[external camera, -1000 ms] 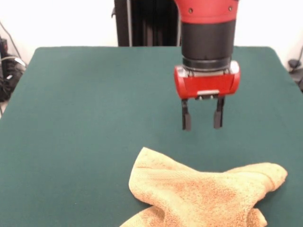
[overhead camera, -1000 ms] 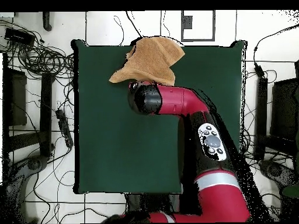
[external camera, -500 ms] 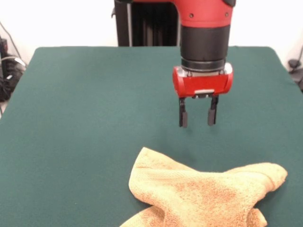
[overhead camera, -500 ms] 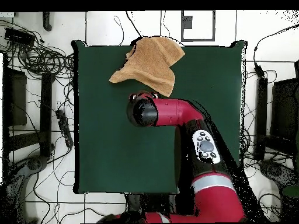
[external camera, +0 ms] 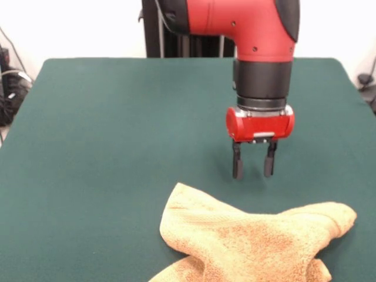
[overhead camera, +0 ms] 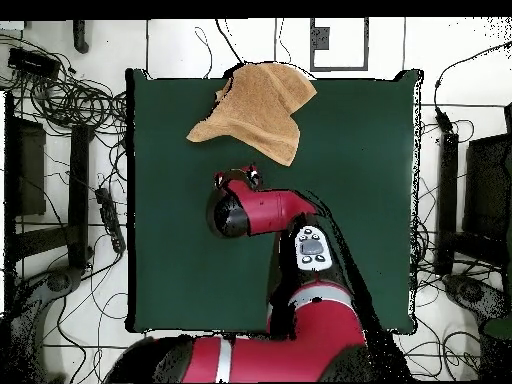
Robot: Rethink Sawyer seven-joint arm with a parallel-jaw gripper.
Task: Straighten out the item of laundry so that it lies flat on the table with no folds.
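The orange-tan towel (external camera: 252,241) lies crumpled and folded at the table's near edge in the front view, partly cut off by the picture's bottom. In the overhead view the towel (overhead camera: 255,108) sits at the table's top edge, with a part hanging past it. My gripper (external camera: 254,167) hangs open and empty above the dark green table (external camera: 106,147), a short way behind the towel and not touching it. In the overhead view only part of the red arm shows, with the gripper just below the towel.
The red arm (overhead camera: 290,230) reaches across the table's middle from the base at the overhead view's bottom. Cables and dark equipment (overhead camera: 60,100) lie on the floor around the table. The black pedestal (external camera: 176,29) stands behind the table's far edge.
The gripper has drawn back from the towel toward the table's middle and dropped lower. The arm has folded in. The towel has not moved.
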